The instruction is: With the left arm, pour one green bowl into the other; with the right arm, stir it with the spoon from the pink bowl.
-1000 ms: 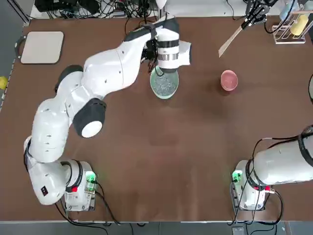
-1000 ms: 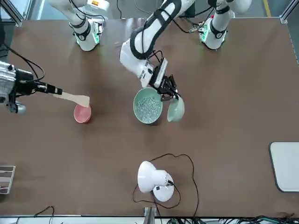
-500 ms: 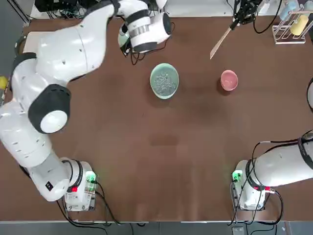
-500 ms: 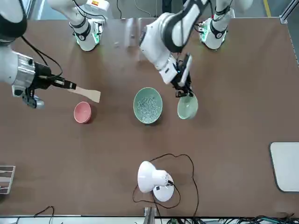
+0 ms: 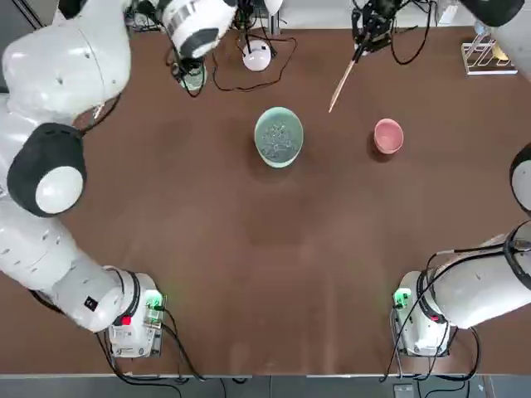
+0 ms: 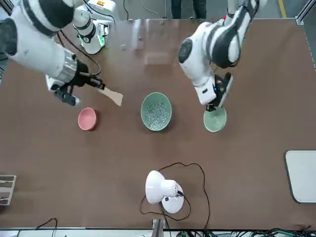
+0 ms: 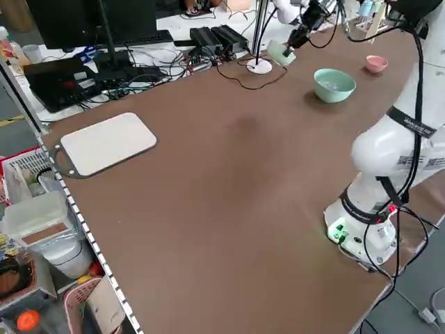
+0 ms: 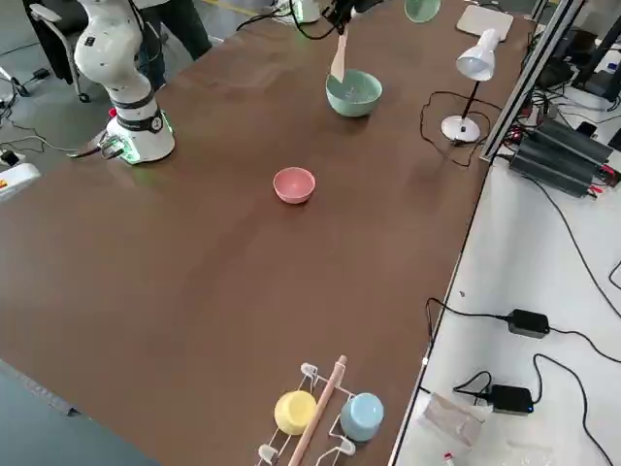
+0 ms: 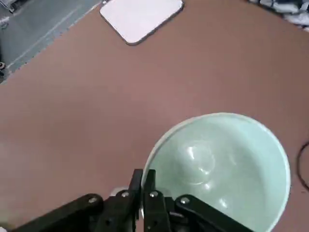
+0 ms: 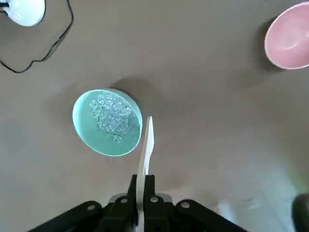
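My left gripper [image 6: 216,101] is shut on the rim of the small green bowl [image 6: 215,120], which it holds upright to the left of the large bowl. In the left wrist view the small bowl [image 9: 227,169] is empty, with the fingers [image 9: 153,193] pinching its edge. The large teal bowl [image 5: 278,137] holds clear pieces. My right gripper [image 6: 85,83] is shut on the wooden spoon [image 6: 111,95], held in the air between the pink bowl [image 6: 87,119] and the large bowl [image 6: 156,111]. In the right wrist view the spoon [image 10: 145,147] points beside the large bowl's rim [image 10: 77,126].
A white desk lamp [image 6: 163,190] with a black cord stands on the far side of the bowls. A pale board [image 6: 301,175] lies at the far left edge. A rack with a yellow and a blue cup [image 8: 320,413] sits at the far right corner.
The left arm tipped the small bowl back upright and carried it from the large bowl's rim away to the left. The right arm brought the spoon in from the far right towards the large bowl.
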